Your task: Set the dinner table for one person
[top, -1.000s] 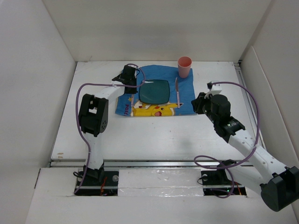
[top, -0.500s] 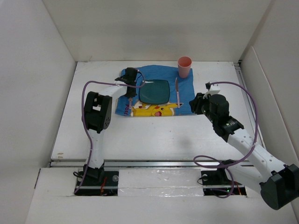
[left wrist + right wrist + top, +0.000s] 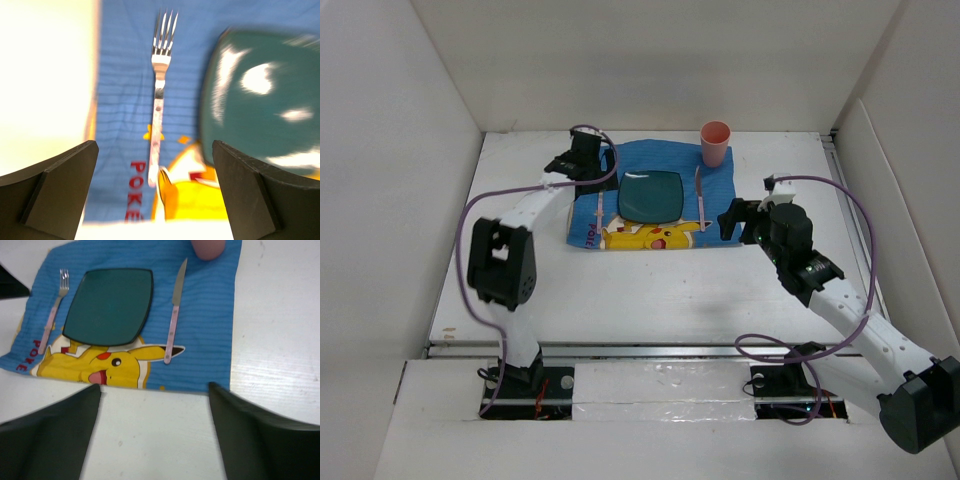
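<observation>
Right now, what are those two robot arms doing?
Two robot arms are setting a place on the white tabletop. A dark green square plate sits on the blue cartoon-print cloth placemat, with a pink-handled fork on its left, a pink-handled knife on its right and a pink cup at the far corner. The left tool hovers open over the fork; the right tool is open and empty.

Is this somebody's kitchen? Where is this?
Probably not a kitchen; it looks like a robot test booth. Plain white panel walls box in a white table, robot arms are bolted at its near edge, and one plate, fork and knife lie on a cartoon placemat.
</observation>
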`<state>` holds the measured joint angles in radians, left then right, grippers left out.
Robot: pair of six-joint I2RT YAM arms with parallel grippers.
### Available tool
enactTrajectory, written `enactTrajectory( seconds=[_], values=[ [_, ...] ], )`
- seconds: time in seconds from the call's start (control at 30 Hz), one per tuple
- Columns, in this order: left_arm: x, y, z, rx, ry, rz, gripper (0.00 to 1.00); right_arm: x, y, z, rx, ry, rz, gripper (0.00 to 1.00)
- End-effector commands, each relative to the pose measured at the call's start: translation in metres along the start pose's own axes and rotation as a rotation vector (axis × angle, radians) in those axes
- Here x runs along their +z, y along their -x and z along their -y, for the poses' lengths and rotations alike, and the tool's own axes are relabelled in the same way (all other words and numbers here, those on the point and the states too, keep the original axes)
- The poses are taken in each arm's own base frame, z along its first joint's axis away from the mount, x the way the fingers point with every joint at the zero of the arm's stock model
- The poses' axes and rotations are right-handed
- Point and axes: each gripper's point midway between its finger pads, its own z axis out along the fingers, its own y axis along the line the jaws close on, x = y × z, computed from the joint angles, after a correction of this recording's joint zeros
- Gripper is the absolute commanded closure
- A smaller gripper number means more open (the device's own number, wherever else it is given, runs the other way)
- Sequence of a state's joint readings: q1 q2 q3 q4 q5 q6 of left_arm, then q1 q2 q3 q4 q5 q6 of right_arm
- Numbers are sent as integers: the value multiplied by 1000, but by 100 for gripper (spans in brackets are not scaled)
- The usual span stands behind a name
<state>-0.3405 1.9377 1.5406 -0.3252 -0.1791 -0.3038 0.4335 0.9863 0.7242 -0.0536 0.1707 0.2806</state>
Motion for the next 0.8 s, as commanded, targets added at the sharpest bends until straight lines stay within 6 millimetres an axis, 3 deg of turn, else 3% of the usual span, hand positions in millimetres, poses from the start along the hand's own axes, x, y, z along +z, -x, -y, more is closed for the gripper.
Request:
enactTrajectory(
  seconds=[0.0,0.03,0.1,0.13,0.2,0.23,0.27,0.33,0.37,0.4,0.47,0.5,0.57,0.6,0.63,0.7,0.77],
  values=[
    [-108,79,4,-122,-88,302,4,-9,29,-3,5,8,122,0],
    [-139,81,1,-140,-111,352,4,-10,31,-7,9,21,139,0],
    [-172,81,-2,-159,-127,414,2,-14,35,-4,11,7,148,0],
    [-202,75,-12,-180,-153,459,1,-21,39,-6,13,10,160,0],
    [-228,66,-13,-229,-227,499,1,-31,45,-5,19,7,201,0],
    [-247,50,-24,-243,-254,533,1,-39,51,-7,31,21,241,0],
    [-258,41,-26,-250,-288,548,1,-63,70,-9,51,48,325,0],
    [-280,19,-38,-278,-334,597,1,-86,80,1,90,31,411,0],
    [-289,15,-45,-295,-334,626,1,-114,98,5,130,44,507,0],
    [-313,11,-57,-323,-350,689,1,-129,104,14,159,18,553,0],
    [-324,2,-74,-350,-319,740,1,-155,111,24,202,3,597,0],
    [-344,-2,-84,-371,-329,795,1,-179,120,29,232,11,662,0],
    [-353,-7,-97,-396,-307,840,1,-200,130,33,254,14,700,0],
    [-365,-9,-103,-411,-322,878,1,-207,132,34,263,19,712,0],
    [-362,-12,-104,-411,-319,881,1,-208,132,36,264,12,708,0],
    [-360,-14,-103,-412,-331,897,1,-198,129,35,259,-1,687,0],
    [-341,-20,-96,-399,-333,849,1,-175,122,26,252,3,605,0]
  ],
)
